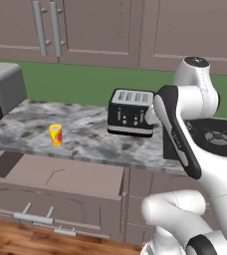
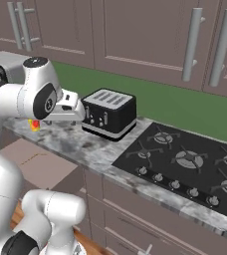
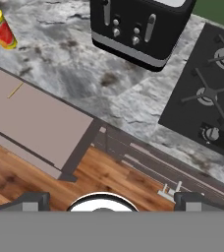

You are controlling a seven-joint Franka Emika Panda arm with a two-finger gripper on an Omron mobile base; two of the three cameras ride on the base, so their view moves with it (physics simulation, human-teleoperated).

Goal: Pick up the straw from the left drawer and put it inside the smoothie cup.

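The left drawer (image 1: pixel 85 178) stands pulled out below the counter, also seen as the drawer (image 3: pixel 40 123) in the hand view. The thin tan straw (image 1: pixel 55 175) lies flat on its bottom near the middle; in the hand view the straw (image 3: pixel 14 90) lies near the drawer's back wall. The yellow smoothie cup (image 1: pixel 56 134) with red markings stands upright on the counter just behind the drawer, and the cup (image 3: pixel 1 29) shows at the upper left. My gripper (image 3: pixel 112 201) hangs open and empty, high above the floor in front of the cabinets, right of the drawer.
A black toaster (image 1: pixel 131 112) stands on the marble counter (image 1: pixel 85 129) right of the cup. A black stove (image 2: pixel 185 159) lies further right. A grey toaster oven (image 1: pixel 1 89) sits at the far left. My own forearm (image 1: pixel 177 132) crosses in front of the stove.
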